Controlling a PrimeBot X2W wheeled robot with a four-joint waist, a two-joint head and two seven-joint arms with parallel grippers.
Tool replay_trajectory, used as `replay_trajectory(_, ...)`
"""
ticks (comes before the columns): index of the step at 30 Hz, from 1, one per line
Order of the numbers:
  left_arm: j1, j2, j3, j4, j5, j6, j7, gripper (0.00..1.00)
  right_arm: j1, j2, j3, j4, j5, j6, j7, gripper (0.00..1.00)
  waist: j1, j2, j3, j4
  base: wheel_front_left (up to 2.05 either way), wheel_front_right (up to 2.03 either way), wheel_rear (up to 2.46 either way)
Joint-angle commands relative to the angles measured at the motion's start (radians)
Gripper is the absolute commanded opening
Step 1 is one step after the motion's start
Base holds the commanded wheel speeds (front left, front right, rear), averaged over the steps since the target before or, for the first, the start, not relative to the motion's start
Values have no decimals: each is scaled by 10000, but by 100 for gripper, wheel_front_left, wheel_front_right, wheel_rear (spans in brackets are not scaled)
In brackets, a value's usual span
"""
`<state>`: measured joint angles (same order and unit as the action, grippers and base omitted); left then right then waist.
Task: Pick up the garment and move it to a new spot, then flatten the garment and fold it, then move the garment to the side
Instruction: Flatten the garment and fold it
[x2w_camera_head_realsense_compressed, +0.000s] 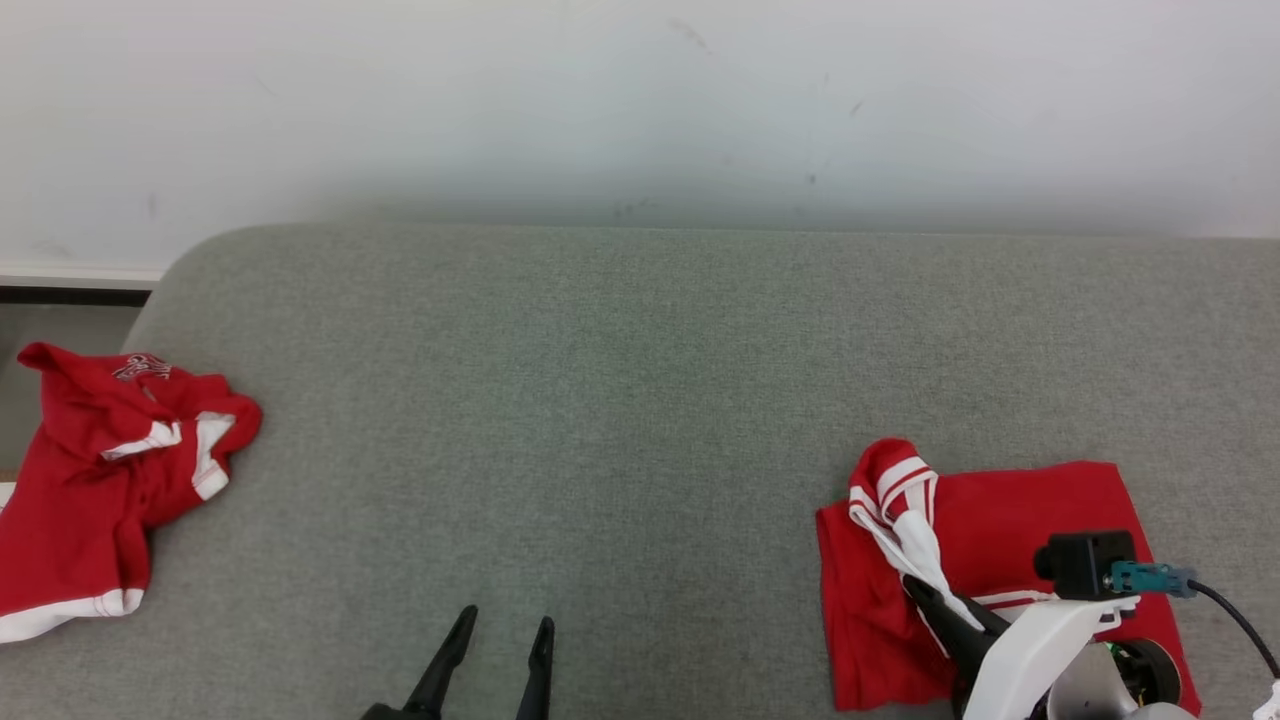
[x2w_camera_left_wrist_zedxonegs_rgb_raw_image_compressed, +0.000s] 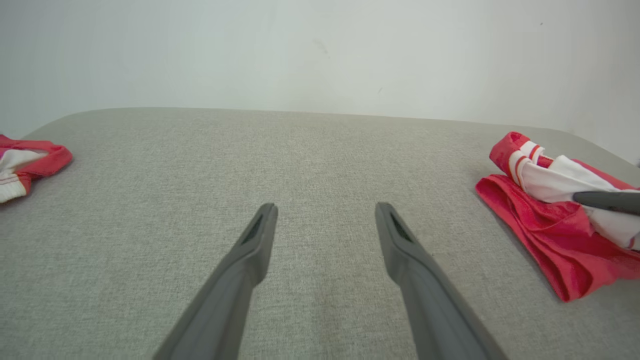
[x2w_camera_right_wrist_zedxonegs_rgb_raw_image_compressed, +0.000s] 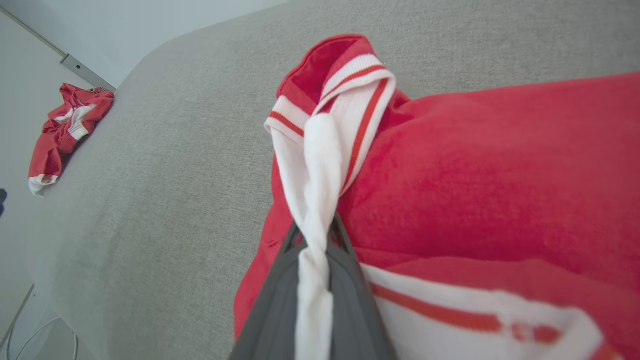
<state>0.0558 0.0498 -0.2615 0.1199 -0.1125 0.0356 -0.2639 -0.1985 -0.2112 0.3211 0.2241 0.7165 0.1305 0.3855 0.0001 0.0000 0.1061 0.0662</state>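
Observation:
The garment (x2w_camera_head_realsense_compressed: 1020, 510) is red with white striped trim and lies folded on the grey cushion at the lower right. My right gripper (x2w_camera_head_realsense_compressed: 915, 585) is shut on a twisted white strip (x2w_camera_head_realsense_compressed: 915, 530) of its trim at the left side of the fold. In the right wrist view the strip (x2w_camera_right_wrist_zedxonegs_rgb_raw_image_compressed: 320, 165) runs down between the closed fingers of that gripper (x2w_camera_right_wrist_zedxonegs_rgb_raw_image_compressed: 315, 232), over the red cloth (x2w_camera_right_wrist_zedxonegs_rgb_raw_image_compressed: 475, 175). My left gripper (x2w_camera_head_realsense_compressed: 505, 620) stands open and holds nothing, low over bare cushion at the front middle. The left wrist view shows it (x2w_camera_left_wrist_zedxonegs_rgb_raw_image_compressed: 325, 207) with the garment (x2w_camera_left_wrist_zedxonegs_rgb_raw_image_compressed: 545, 235) far to its right.
A second red and white garment (x2w_camera_head_realsense_compressed: 90, 480) lies crumpled at the cushion's far left edge, partly hanging over it. The grey cushion (x2w_camera_head_realsense_compressed: 600, 400) ends at a pale wall behind and curves off at the left. A black cable (x2w_camera_head_realsense_compressed: 1235, 615) trails from my right wrist.

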Motion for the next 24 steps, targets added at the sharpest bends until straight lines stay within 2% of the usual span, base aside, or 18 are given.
replay_trajectory(1,123,23,39,21,169,-29,-5,100,103,176,-14,-13,-102,1,-157,30,-1,0,-14,-21,0,0,0)
replay_trajectory(2,133,22,36,36,166,-33,-5,100,104,315,-28,-15,-63,1,-202,60,-1,0,-23,-32,0,0,0)
replay_trajectory(3,136,22,34,45,159,-29,-5,100,99,426,-11,-76,-47,1,-282,100,-1,0,-27,-43,0,0,0)
replay_trajectory(8,176,22,20,87,106,1,-5,100,331,744,279,-822,181,1,-629,100,-1,0,-108,-87,0,0,0)
replay_trajectory(13,348,21,120,121,152,5,-6,100,811,694,492,-1991,186,1,-1210,100,-1,0,-322,-242,0,0,0)
replay_trajectory(19,493,24,251,98,172,-11,-6,100,1625,349,-12,-3247,-376,1,-1946,100,-1,0,-642,-482,0,0,0)
replay_trajectory(24,680,24,339,45,132,22,-6,100,2260,-6,-1051,-3791,-1062,1,-2689,100,-1,0,-963,-699,0,0,0)
